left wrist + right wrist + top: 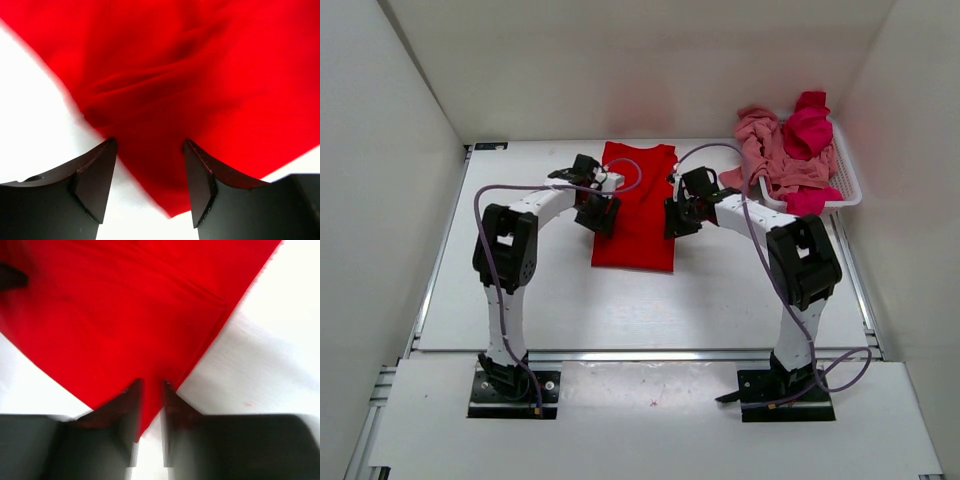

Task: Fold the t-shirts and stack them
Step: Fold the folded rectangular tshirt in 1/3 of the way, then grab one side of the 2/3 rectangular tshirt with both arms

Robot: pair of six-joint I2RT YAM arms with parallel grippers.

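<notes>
The red t-shirt [638,225] lies flat mid-table. It looks soft, light and limp, so its edges suit pinching. The left gripper [149,145] straddles the left edge, jaws apart, and the right gripper [150,384] likewise straddles the right edge.

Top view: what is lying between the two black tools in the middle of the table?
The bright red t-shirt lies flat on the table between the left tool and the right tool. The top view shows this.
</notes>
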